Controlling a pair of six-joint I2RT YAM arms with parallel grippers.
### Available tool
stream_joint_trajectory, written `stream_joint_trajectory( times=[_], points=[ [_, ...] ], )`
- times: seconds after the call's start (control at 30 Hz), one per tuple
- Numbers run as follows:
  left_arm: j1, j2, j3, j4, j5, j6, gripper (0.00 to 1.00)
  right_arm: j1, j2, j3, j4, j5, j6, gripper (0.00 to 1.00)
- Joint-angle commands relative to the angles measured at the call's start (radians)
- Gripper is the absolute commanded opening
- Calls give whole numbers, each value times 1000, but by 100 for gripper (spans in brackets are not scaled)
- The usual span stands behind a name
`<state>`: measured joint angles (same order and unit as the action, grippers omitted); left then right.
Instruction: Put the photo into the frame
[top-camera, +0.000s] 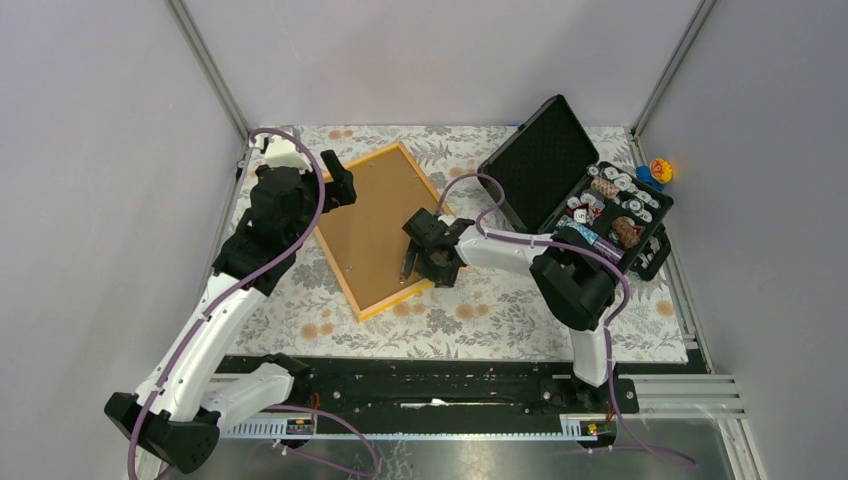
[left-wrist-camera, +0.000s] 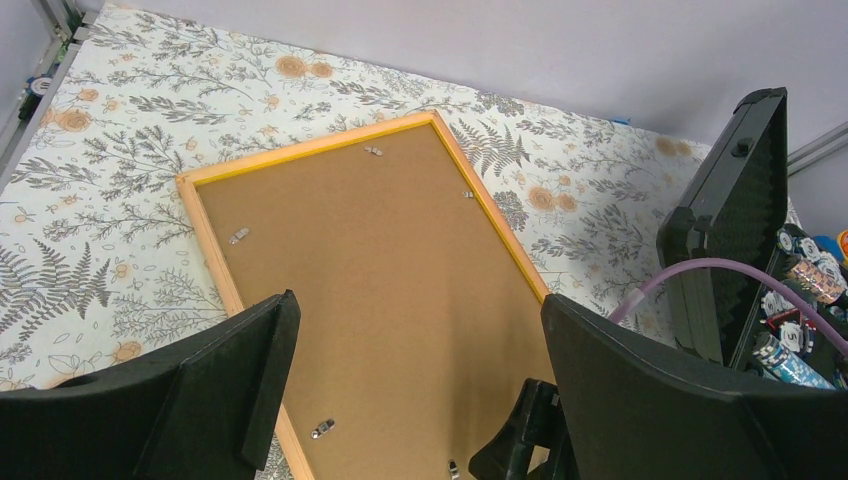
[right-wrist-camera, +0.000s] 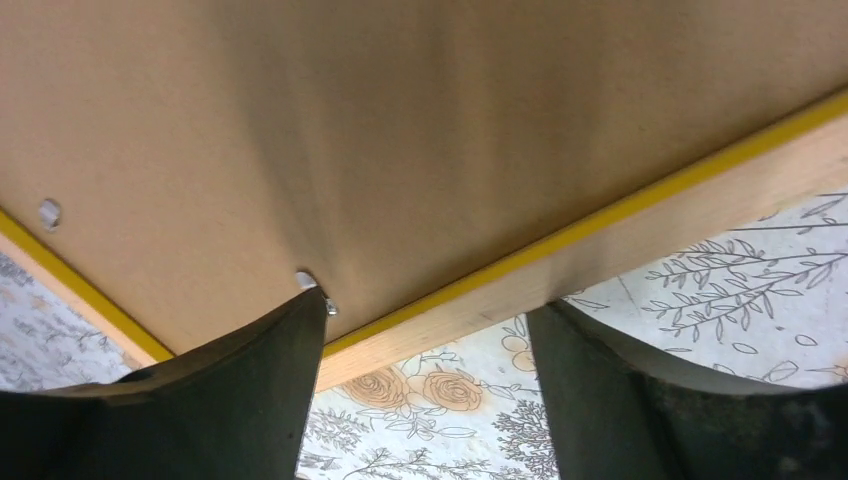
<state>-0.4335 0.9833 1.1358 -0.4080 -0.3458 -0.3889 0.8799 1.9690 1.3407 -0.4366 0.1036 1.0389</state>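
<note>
The orange-yellow frame (top-camera: 375, 154) lies face down on the floral cloth, with the brown backing board (top-camera: 375, 225) set inside it and small metal clips around its edge. The photo is hidden. My left gripper (top-camera: 340, 185) is open and empty above the frame's far left corner; in the left wrist view (left-wrist-camera: 418, 310) the frame (left-wrist-camera: 310, 148) and board (left-wrist-camera: 380, 280) lie below it. My right gripper (top-camera: 420, 268) is open at the frame's near right edge. In the right wrist view (right-wrist-camera: 428, 305) it straddles the frame's rail (right-wrist-camera: 600, 240), and its left finger touches a clip (right-wrist-camera: 310, 285).
An open black case (top-camera: 560, 165) with small round items in its tray (top-camera: 620, 205) stands to the right of the frame, also in the left wrist view (left-wrist-camera: 730, 220). A small yellow and blue toy (top-camera: 657, 170) sits at the far right. The enclosure walls ring the table.
</note>
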Motion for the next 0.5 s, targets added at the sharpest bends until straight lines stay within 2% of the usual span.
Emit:
stream_joint_trajectory(
  times=[0.0, 0.07, 0.1, 0.23, 0.37, 0.47],
  points=[
    [-4, -12, 2, 52, -8, 4, 99, -3, 60, 18, -25, 38, -1, 72],
    [-4, -11, 2, 51, -9, 5, 99, -3, 59, 5, -25, 40, -22, 55],
    [-4, -11, 2, 52, -9, 4, 99, -3, 54, -1, -25, 48, -37, 51],
    [-4, -8, 2, 51, -3, 4, 99, -2, 40, -9, -22, 121, -152, 44],
    [-4, -5, 2, 52, -3, 4, 99, -6, 47, 30, -30, 253, -401, 29],
    [-3, 0, 0, 53, 3, 2, 99, -22, 45, 38, -11, 331, -547, 26]
  ],
)
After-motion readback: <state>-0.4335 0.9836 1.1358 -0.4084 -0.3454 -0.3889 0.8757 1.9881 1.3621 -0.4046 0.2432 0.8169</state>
